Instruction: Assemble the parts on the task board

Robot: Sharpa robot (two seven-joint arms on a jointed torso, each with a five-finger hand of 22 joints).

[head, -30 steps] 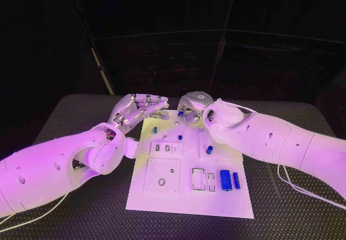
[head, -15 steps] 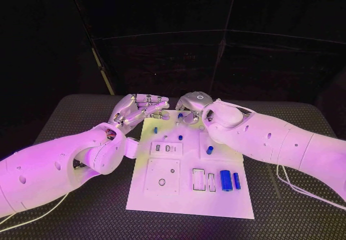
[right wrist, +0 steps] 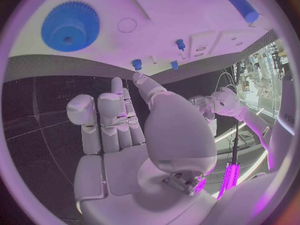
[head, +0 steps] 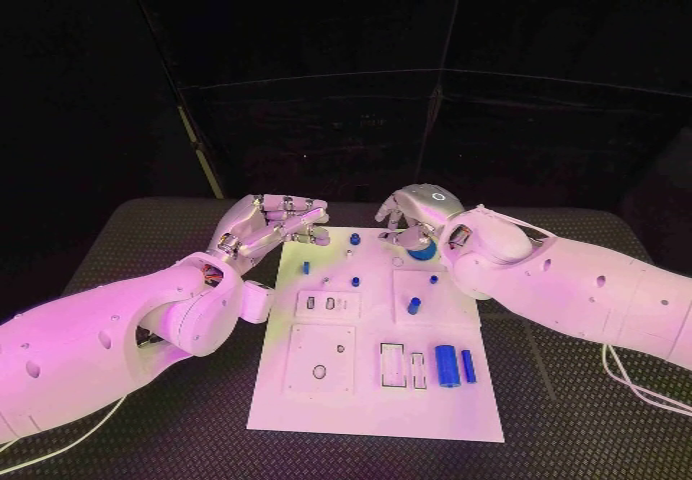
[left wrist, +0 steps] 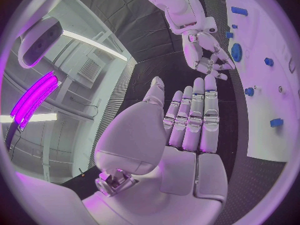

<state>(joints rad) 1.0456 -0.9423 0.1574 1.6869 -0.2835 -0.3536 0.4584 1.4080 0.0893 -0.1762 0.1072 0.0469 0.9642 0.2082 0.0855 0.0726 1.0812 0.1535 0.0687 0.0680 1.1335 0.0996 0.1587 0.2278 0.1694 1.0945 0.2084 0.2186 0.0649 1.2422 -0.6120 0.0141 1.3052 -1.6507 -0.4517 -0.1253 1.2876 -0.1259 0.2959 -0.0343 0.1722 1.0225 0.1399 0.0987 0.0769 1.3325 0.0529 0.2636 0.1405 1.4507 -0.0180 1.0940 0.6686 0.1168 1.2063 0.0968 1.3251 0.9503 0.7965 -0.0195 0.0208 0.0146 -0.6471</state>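
**Operator:** What is the layout, starting with the biggest items?

**Guide:** The bench carries the task board. Your left hand hovers at the board's far left corner, fingers extended side by side, released, holding nothing. Your right hand hangs over the far right corner, fingers partly curled and empty.

**Operator:** Where are the parts?

**Guide:** The blue gear lies flat on the board, just beyond your right fingertips. Two blue cylinders lie well back toward you, away from both hands. Small blue pegs stand between the two sets of fingers.

**Operator:** How should the next step go?

**Guide:** The gear appears to be the likely target. Lower the right fingers around its rim, not onto its face. Close evenly on opposite teeth so it lifts level. Keep your left fingers off the pegs.
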